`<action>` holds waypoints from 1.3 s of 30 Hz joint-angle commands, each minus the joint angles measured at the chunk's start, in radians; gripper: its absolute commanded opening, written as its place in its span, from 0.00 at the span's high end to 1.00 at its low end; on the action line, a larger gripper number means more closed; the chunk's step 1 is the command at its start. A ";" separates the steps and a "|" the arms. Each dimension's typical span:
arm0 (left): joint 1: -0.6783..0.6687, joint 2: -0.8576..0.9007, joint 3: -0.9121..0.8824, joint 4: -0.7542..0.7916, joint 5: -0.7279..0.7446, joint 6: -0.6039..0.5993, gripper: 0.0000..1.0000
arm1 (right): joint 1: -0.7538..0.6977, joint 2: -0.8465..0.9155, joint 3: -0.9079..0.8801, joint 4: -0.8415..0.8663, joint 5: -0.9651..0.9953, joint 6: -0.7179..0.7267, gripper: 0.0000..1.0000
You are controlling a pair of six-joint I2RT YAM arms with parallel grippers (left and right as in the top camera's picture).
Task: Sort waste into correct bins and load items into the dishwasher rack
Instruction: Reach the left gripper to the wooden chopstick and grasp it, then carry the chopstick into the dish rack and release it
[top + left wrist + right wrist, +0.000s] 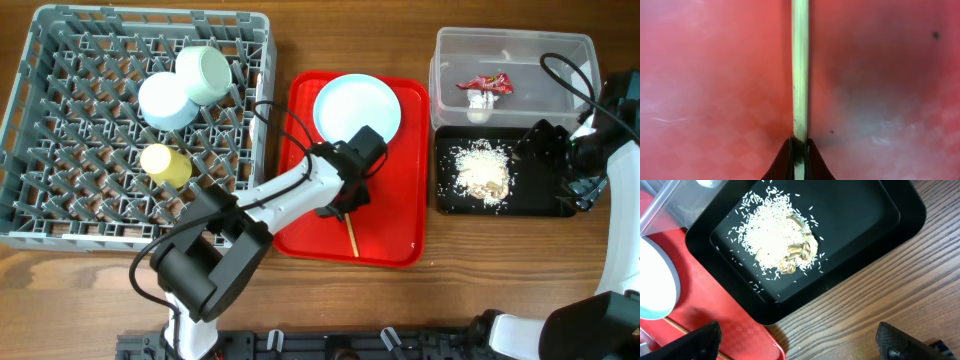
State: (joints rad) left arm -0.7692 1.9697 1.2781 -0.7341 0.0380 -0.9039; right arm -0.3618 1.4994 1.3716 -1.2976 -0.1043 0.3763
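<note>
My left gripper is down on the red tray, shut on a thin wooden chopstick that runs out past its fingertips. A white plate lies at the tray's far end. The grey dishwasher rack holds a pale blue bowl, a pale green bowl and a yellow cup. The red-and-white wrapper lies in the clear tub. Food scraps sit in the black tray. My right gripper hovers open and empty above that tray.
The rack fills the left of the table, the red tray the middle, the tub and black tray the right, close together. Bare wooden tabletop runs along the front. A black cable loops over the tub's right end.
</note>
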 commanded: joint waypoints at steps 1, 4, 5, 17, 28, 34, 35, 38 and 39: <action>0.043 -0.091 0.000 -0.031 -0.091 0.015 0.96 | -0.002 -0.016 0.023 -0.002 -0.008 -0.011 0.00; 0.088 -0.198 0.003 -0.033 -0.113 0.134 0.96 | -0.002 -0.016 0.023 -0.002 -0.008 -0.011 0.00; 0.104 -0.230 0.005 -0.033 -0.119 0.195 0.96 | -0.002 -0.016 0.023 -0.002 -0.008 -0.011 0.00; 0.407 -0.454 0.007 -0.036 -0.151 0.854 0.96 | -0.002 -0.016 0.023 -0.002 -0.008 -0.010 0.00; 0.509 -0.395 0.006 -0.019 -0.151 0.910 0.96 | -0.002 -0.016 0.023 -0.002 -0.009 -0.010 0.01; 0.511 -0.298 0.006 0.048 -0.153 0.850 0.86 | -0.002 -0.016 0.023 -0.006 -0.009 -0.010 0.00; 0.513 -0.295 0.006 0.054 -0.153 0.843 0.75 | -0.002 -0.016 0.023 -0.006 -0.009 -0.011 0.00; 0.517 -0.301 0.009 0.072 -0.153 0.844 0.62 | -0.002 -0.016 0.023 -0.005 -0.009 -0.011 0.00; 0.517 -0.306 0.015 0.069 -0.152 0.843 0.55 | -0.002 -0.016 0.023 -0.005 -0.009 -0.011 0.00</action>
State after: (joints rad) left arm -0.2630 1.6741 1.2766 -0.6712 -0.1081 -0.0475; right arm -0.3618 1.4994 1.3716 -1.3014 -0.1043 0.3763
